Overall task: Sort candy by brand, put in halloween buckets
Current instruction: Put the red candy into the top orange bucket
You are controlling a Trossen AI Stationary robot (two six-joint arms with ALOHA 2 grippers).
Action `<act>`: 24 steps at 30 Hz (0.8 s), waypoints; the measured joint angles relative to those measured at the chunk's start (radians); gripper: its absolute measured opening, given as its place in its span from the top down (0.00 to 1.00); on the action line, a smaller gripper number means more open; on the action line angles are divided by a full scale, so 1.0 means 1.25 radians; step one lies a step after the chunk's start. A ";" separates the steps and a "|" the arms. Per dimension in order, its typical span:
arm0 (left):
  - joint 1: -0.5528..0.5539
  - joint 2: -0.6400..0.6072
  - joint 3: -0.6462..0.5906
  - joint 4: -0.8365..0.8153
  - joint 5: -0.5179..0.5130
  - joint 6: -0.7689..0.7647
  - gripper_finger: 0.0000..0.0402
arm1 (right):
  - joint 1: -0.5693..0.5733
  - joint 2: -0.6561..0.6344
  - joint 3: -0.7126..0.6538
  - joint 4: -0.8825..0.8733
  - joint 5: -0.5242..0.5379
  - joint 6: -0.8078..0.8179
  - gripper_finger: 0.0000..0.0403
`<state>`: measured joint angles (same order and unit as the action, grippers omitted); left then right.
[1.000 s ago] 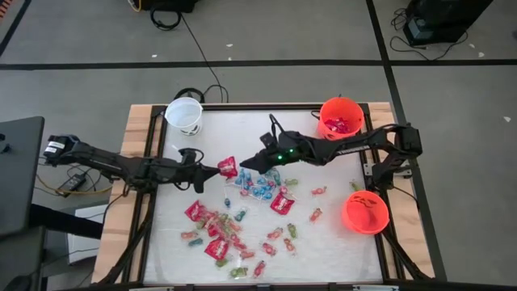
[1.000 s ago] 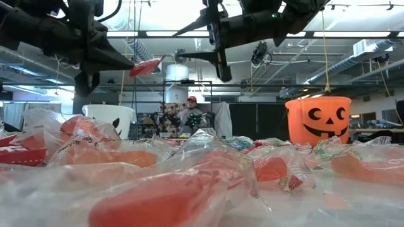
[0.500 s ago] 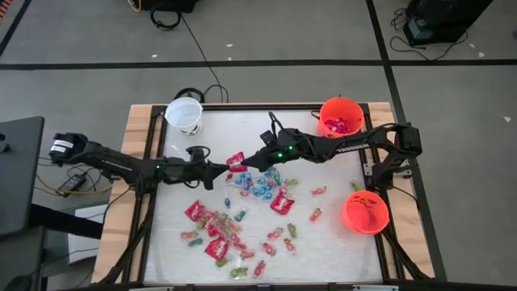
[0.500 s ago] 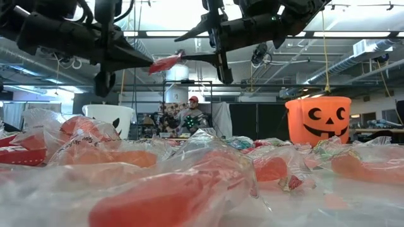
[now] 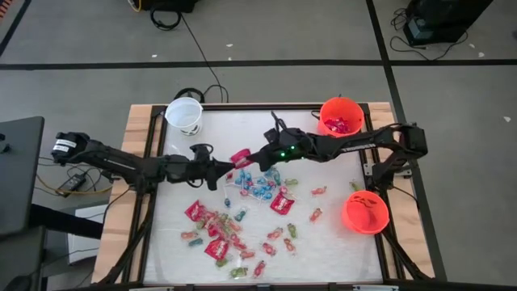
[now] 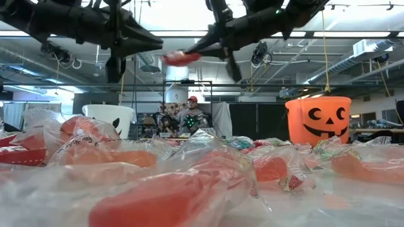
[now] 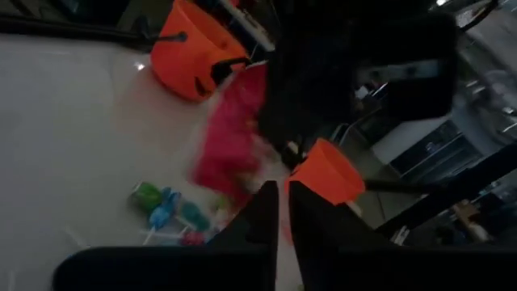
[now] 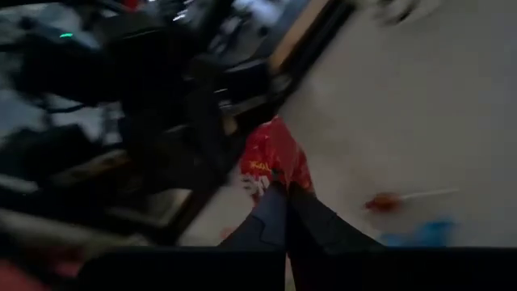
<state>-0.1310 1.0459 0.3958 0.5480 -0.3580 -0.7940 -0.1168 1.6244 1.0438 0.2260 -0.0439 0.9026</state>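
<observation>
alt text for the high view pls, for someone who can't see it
Seen from above, the right gripper is shut on a red candy packet above the table's middle, with the left gripper right beside it. Loose candies litter the table; a white bucket and two orange buckets stand at its edges.

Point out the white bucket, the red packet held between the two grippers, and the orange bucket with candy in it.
white bucket (image 5: 185, 115), high view, on its inner wall.
red packet (image 5: 240, 158), high view, on the packet's middle.
orange bucket (image 5: 325, 111), high view, on its rim.
</observation>
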 joint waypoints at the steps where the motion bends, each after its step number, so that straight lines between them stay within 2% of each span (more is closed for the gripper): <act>1: 0.000 -0.015 0.000 -0.022 0.002 -0.001 0.86 | 0.000 -0.019 0.000 -0.036 0.039 -0.014 0.99; 4: 0.000 -0.066 0.000 -0.107 0.014 -0.010 0.79 | -0.006 -0.091 0.000 -0.170 0.143 -0.074 0.99; 8: -0.001 -0.133 0.000 -0.266 0.052 -0.057 0.71 | -0.033 -0.200 0.000 -0.395 0.222 -0.132 0.99; 11: -0.002 -0.165 0.000 -0.359 0.116 -0.091 0.69 | -0.054 -0.286 0.000 -0.573 0.300 -0.139 0.99; 15: -0.001 -0.194 -0.001 -0.477 0.120 -0.168 0.69 | -0.098 -0.381 0.000 -0.768 0.381 -0.150 1.00; 19: -0.001 -0.201 -0.001 -0.508 0.114 -0.181 0.69 | -0.161 -0.422 0.000 -0.908 0.439 -0.160 1.00; 24: 0.000 -0.206 -0.001 -0.540 0.121 -0.182 0.69 | -0.240 -0.422 0.000 -0.973 0.460 -0.179 1.00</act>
<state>-0.1310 0.7878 0.3943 -0.1269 -0.2074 -1.0214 -0.4164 1.0963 1.0443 -0.9898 0.5308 0.6790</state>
